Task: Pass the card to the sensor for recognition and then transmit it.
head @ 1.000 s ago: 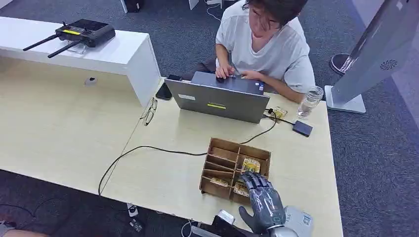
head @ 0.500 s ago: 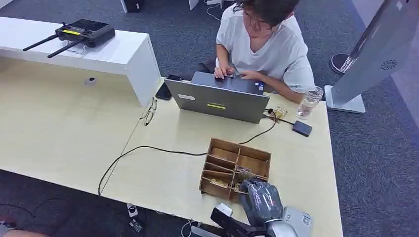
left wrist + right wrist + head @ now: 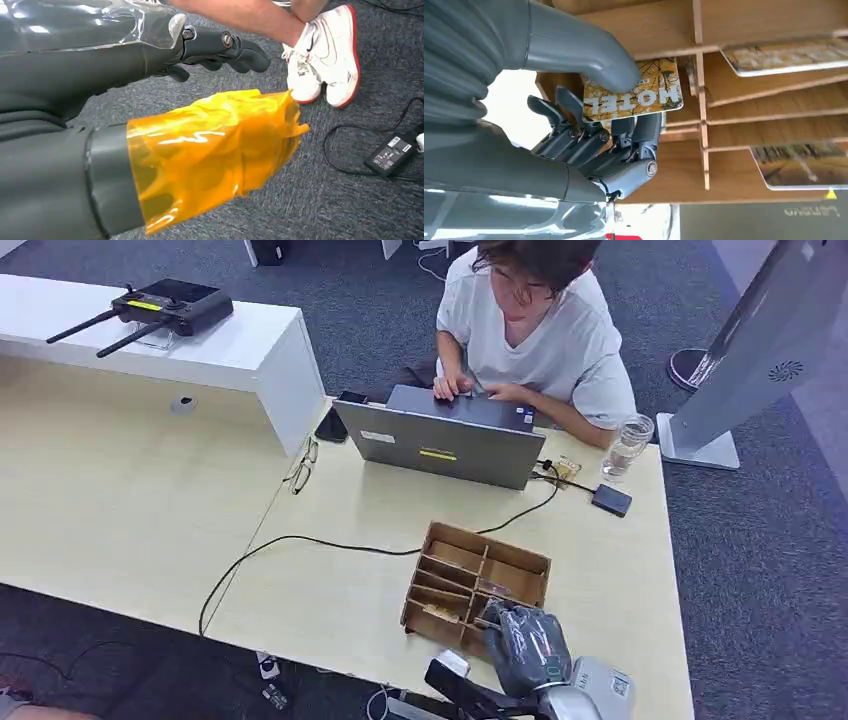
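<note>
Card (image 3: 633,90) with "HOTEL" printed on it now sits pinched in the right hand (image 3: 589,125), the grey thumb pressing on its face and the darker fingers (image 3: 574,135) curled in beneath it, over the near right compartment of the wooden organiser box (image 3: 478,585). A second ago that hand lay flat and spread over the near compartments; since then it has closed into a fist at the box's near right corner, and the box itself has shifted slightly on the table (image 3: 330,540). That suggests the pick-up is done or nearly so, and the lift clear of the dividers comes next, then the carry to the small dark sensor (image 3: 611,500) lying near the table's far right edge beside the laptop (image 3: 440,445), where a person (image 3: 540,330) is typing. Other cards (image 3: 784,55) rest in neighbouring slots, so only one seems taken. Whether the card's far edge has fully left its slot I cannot tell. The left hand (image 3: 220,47) hangs over the carpet with fingers loosely apart, holding nothing, its thumb wrapped in orange film (image 3: 210,150).
</note>
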You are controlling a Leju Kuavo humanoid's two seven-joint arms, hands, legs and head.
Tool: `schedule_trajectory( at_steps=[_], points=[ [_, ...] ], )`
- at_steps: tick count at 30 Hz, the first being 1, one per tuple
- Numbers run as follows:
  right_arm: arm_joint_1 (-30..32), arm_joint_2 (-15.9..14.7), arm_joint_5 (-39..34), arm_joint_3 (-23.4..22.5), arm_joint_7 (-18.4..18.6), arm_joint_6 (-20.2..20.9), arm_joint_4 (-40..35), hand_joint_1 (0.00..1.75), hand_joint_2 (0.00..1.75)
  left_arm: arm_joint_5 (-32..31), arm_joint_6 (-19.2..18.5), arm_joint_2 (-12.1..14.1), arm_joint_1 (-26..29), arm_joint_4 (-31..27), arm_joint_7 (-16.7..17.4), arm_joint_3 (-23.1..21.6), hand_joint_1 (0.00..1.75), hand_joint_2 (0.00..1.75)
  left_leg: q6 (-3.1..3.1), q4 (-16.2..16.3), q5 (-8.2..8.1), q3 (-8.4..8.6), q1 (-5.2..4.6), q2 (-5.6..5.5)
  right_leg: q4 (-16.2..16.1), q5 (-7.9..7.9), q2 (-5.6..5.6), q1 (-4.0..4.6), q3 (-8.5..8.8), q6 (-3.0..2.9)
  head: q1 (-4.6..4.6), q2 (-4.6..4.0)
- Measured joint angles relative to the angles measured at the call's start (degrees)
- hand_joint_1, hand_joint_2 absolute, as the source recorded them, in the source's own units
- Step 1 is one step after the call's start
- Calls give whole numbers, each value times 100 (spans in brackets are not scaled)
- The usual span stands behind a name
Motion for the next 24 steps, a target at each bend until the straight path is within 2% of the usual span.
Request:
schedule_trajectory(
  at_steps=[7,10,17,24],
  points=[
    [13,0,0,0,-52,-85,-52,175,175,2,0,0,0,0,-2,-2,0,0,0,0,0,-1,0,0,0,0,0,0,0,0,0,0],
    [56,0,17,0,-144,-271,-158,175,175,35,-2,-2,0,0,-2,0,0,0,0,0,0,-1,0,0,0,0,0,0,-1,0,0,0],
    [214,0,131,-101,-477,-806,-951,175,175,118,-9,-2,2,0,-2,2,0,0,0,0,0,-1,0,0,0,0,0,0,-1,0,0,0],
    [302,0,157,-230,-818,-1077,-1587,175,175,157,-18,-2,3,0,-4,2,0,0,0,0,0,-2,0,-1,0,0,-2,0,0,0,2,0]
  ],
)
